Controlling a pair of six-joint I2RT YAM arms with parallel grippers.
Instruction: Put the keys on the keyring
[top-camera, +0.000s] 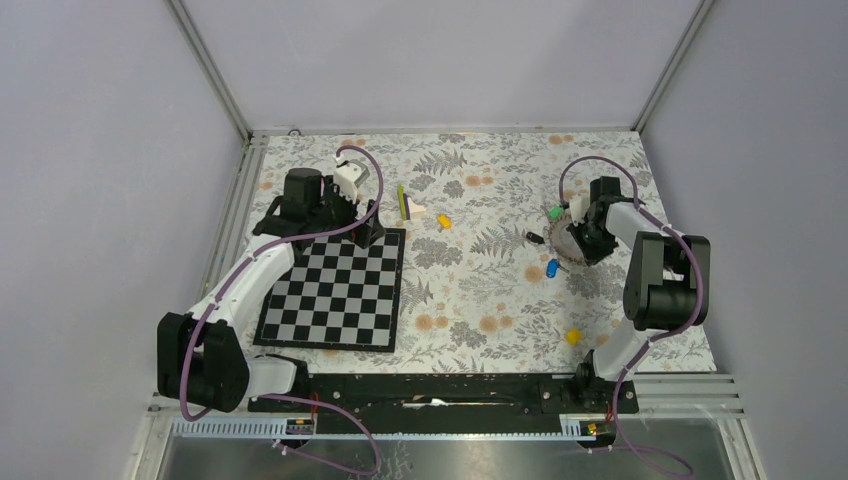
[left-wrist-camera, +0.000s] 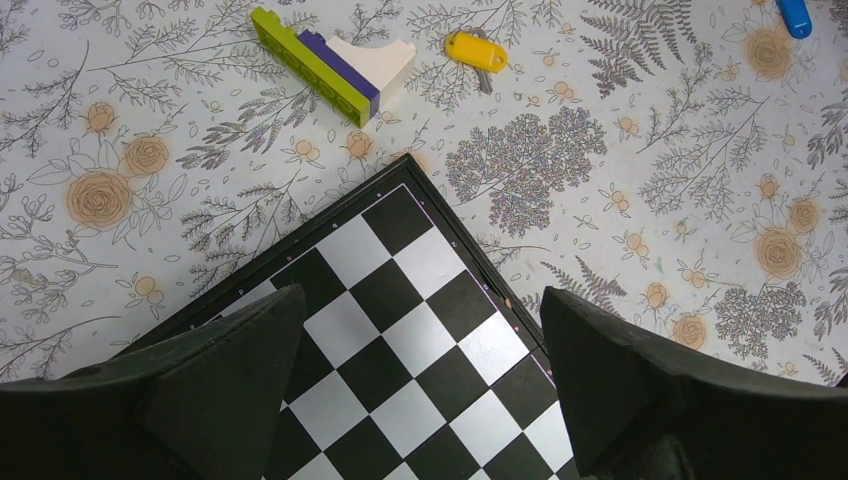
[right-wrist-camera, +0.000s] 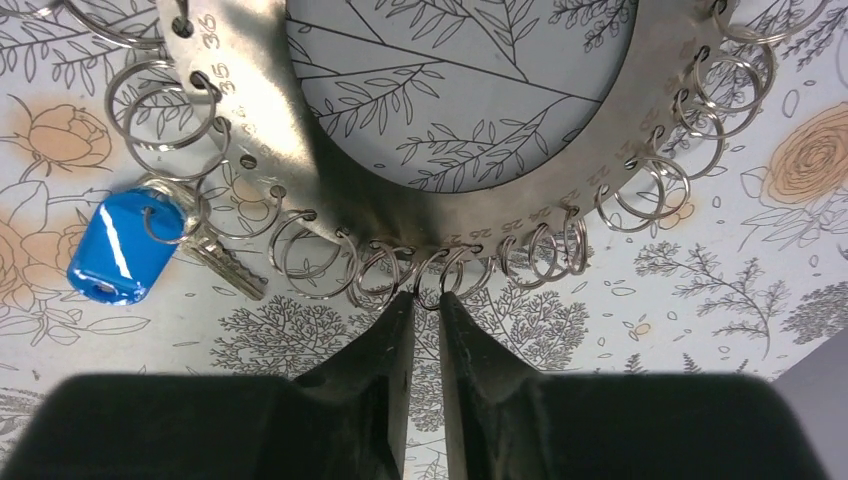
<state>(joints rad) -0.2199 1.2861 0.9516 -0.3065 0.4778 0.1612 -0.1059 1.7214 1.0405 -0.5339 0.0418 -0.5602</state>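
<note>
The keyring (right-wrist-camera: 255, 110) is a wide flat metal loop edged with many small split rings; it lies on the floral table at the right (top-camera: 562, 243). My right gripper (right-wrist-camera: 427, 298) is at its near edge, jaws almost together, pinching one small split ring. A blue key (right-wrist-camera: 112, 250) lies at the ring's left edge with a small ring through its head. Loose keys on the table: green (top-camera: 554, 212), black (top-camera: 535, 237), orange-yellow (top-camera: 444, 221) and yellow (top-camera: 573, 336). My left gripper (left-wrist-camera: 420, 330) is open and empty above the checkerboard's corner; the orange-yellow key (left-wrist-camera: 476, 50) lies ahead of it.
A black-and-white checkerboard (top-camera: 335, 290) lies at the left. A green, purple and white block piece (left-wrist-camera: 335, 62) lies beyond the board's corner. Grey walls enclose the table on three sides.
</note>
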